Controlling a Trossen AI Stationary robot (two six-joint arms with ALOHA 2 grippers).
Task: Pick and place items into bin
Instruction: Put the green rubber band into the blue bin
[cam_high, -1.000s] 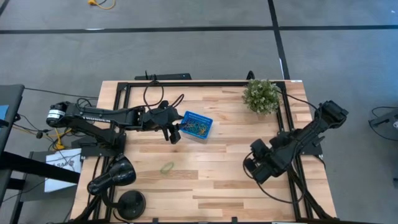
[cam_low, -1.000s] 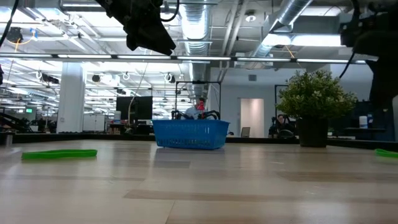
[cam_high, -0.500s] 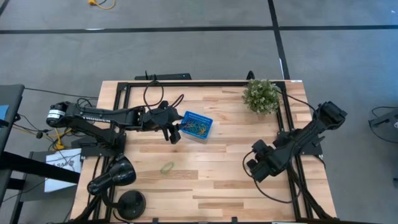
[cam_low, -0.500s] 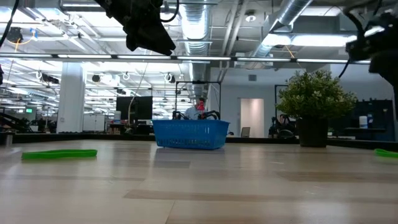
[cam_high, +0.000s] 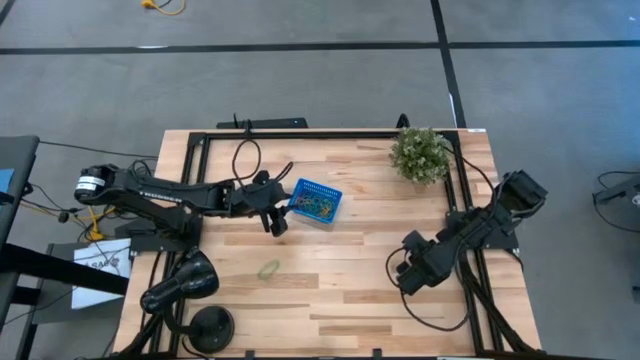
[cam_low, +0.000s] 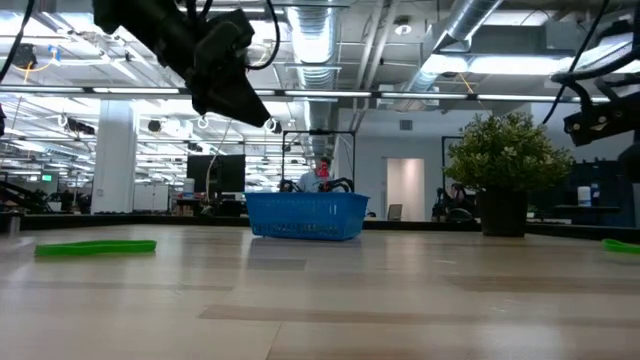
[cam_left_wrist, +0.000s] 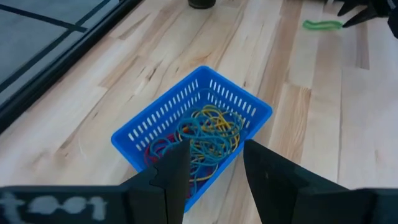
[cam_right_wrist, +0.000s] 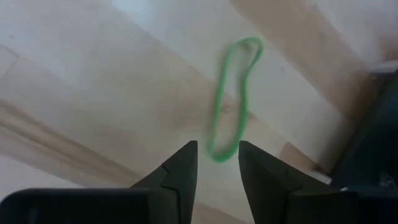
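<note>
Between the right gripper's (cam_right_wrist: 216, 165) fingers (cam_right_wrist: 181, 168) and just ahead of their tips — one green loop (cam_right_wrist: 231, 99), flat on the worktop (cam_right_wrist: 93, 93), untouched. Fingers parted, nothing between them; a second ago shut, since then opened partway. Right arm also shifted over that second, gripper now lowered toward the loop near the worktop's right edge. Read as the approach step of a pick: jaws readied, not yet around the band.

Left gripper (cam_left_wrist: 214, 163): fingers apart and empty, unchanged in spread across the last second. Just beyond their tips sits the blue bin (cam_left_wrist: 142, 129), holding a tangle of yellow, blue and red loops (cam_left_wrist: 208, 134). Gripper has lowered a little beside the bin since the earlier frames (cam_high: 272, 212).

Remaining on the worktop: a second green loop (cam_high: 268, 269), well apart from the left fingers and from the bin (cam_high: 316, 201). Potted plant (cam_high: 420, 153) at the far corner, not involved.

Judgement: task mostly done — two loose loops left outside the bin. Thin band lying flat; fingertips will need to reach the wood to catch it, slip likely otherwise.
</note>
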